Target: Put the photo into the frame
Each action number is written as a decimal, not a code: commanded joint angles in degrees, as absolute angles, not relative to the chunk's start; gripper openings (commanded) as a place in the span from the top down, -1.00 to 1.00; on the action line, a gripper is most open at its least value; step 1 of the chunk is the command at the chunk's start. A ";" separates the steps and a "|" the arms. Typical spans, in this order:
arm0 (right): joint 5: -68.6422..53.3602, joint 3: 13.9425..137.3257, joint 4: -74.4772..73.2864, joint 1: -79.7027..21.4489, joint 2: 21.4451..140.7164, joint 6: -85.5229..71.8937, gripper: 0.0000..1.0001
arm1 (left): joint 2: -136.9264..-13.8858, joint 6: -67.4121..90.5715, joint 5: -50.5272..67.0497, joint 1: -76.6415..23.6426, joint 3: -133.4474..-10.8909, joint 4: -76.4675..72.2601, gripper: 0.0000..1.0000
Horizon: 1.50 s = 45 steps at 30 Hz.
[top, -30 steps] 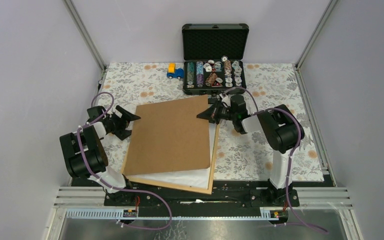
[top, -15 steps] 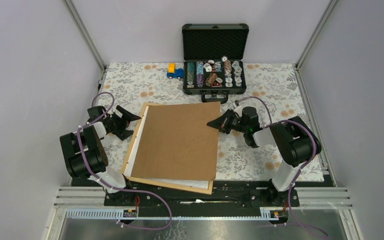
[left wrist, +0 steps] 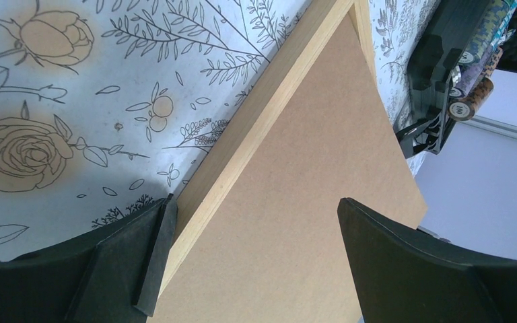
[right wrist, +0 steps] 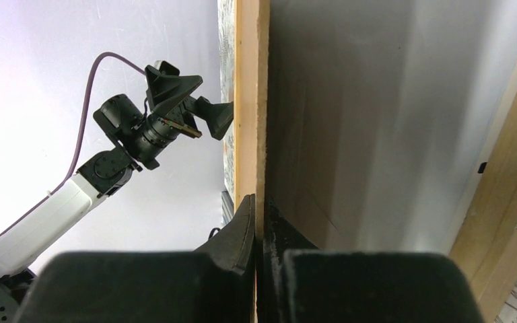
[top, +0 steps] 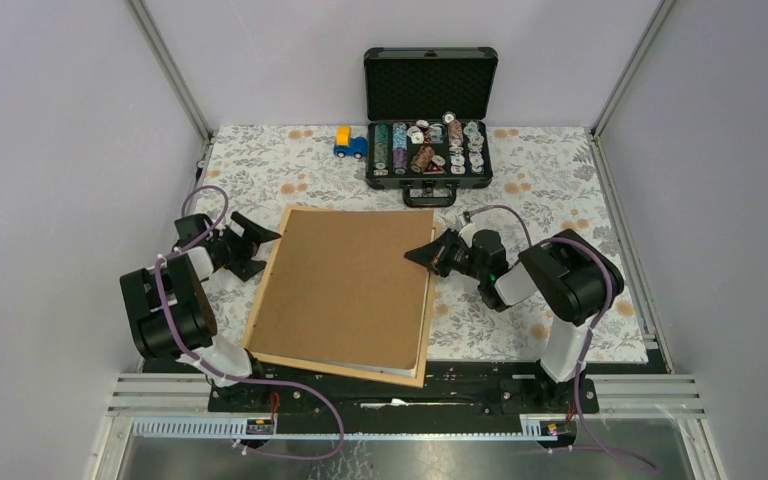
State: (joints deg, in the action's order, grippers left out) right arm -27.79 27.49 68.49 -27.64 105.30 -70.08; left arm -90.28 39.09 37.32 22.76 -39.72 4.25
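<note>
Right, from overhead I'm seeing the frame (top: 272, 282) lying flat on the floral surface (top: 520, 190) between my two arms, with the brown backing board (top: 345, 285) covering nearly all of it. That view is also giving me the open black case (top: 428, 110) and the toy car (top: 350, 143) at the far side.

My left wrist camera is showing the frame's pale wood rail (left wrist: 262, 121) running between my left fingers (left wrist: 141, 262), which are spread wide and gripping nothing. My right wrist camera is looking along the board's thin edge (right wrist: 251, 121): my right fingers (right wrist: 242, 229) are pinched closed on it. Past that edge the photo (right wrist: 404, 101) is showing only as a pale sheet inside the frame; its printed scene isn't visible.

My left arm is reaching low toward the frame's left side, my right arm is stretching across to the board's right edge.
</note>
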 commanded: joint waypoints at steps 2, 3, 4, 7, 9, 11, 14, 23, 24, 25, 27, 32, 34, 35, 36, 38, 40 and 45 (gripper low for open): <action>-20.30 28.44 75.81 -30.65 109.23 -66.34 1.00 | -91.61 38.50 35.05 22.06 -35.78 10.14 -0.97; -20.31 28.32 77.19 -30.75 110.35 -66.11 1.00 | -91.67 38.45 35.07 22.06 -35.83 10.11 -0.97; -20.19 28.16 78.83 -30.87 110.95 -65.73 1.00 | -91.71 38.41 35.01 22.06 -35.90 10.12 -0.97; -20.67 28.80 78.38 -31.14 112.58 -63.52 1.00 | -91.77 38.25 34.73 22.06 -35.85 10.13 -0.97; -21.05 28.55 77.51 -31.22 113.05 -63.02 1.00 | -91.84 38.24 34.59 22.06 -35.81 10.16 -0.97; -21.30 28.83 72.89 -31.22 111.61 -61.87 0.93 | -91.86 38.11 34.34 22.07 -35.80 10.12 -0.97; -21.03 30.11 61.89 -31.26 107.96 -57.71 0.74 | -91.58 37.90 33.51 22.06 -35.70 10.11 -0.97; -19.57 36.15 32.81 -31.32 99.80 -45.88 0.21 | -91.15 36.71 32.97 22.05 -36.93 11.25 -0.97; -19.07 37.01 29.51 -31.35 99.16 -44.87 0.15 | -91.17 36.61 32.92 22.06 -37.12 11.39 -0.97; -18.61 37.96 26.34 -31.35 98.62 -44.07 0.09 | -91.15 36.43 32.76 22.06 -37.38 11.65 -0.97; -17.97 40.53 19.53 -31.31 98.24 -41.96 -0.07 | -91.18 36.30 32.56 22.06 -37.54 11.76 -0.97; -16.93 43.00 10.36 -31.41 97.67 -38.30 -0.31 | -91.45 36.02 32.53 22.06 -37.94 11.97 -0.97; -15.88 43.75 7.15 -31.44 97.12 -37.07 -0.38 | -91.49 35.63 32.26 22.12 -38.21 12.27 -0.97; -15.49 44.79 4.68 -31.43 96.80 -36.15 -0.42 | -91.57 35.52 32.10 22.08 -38.23 12.32 -0.97; -15.13 45.74 2.51 -31.46 96.52 -35.31 -0.44 | -91.64 35.51 32.08 22.07 -38.34 12.32 -0.97; -14.94 46.97 -1.57 -31.43 95.93 -34.09 -0.49 | -91.68 35.43 32.08 22.14 -38.49 12.44 -0.97; -14.48 47.20 -4.58 -31.66 94.90 -33.41 -0.51 | -91.67 35.40 31.99 22.19 -38.58 12.44 -0.97; -13.30 49.05 -11.32 -32.66 93.14 -31.01 -0.54 | -91.42 35.30 31.48 22.14 -38.69 12.49 -0.97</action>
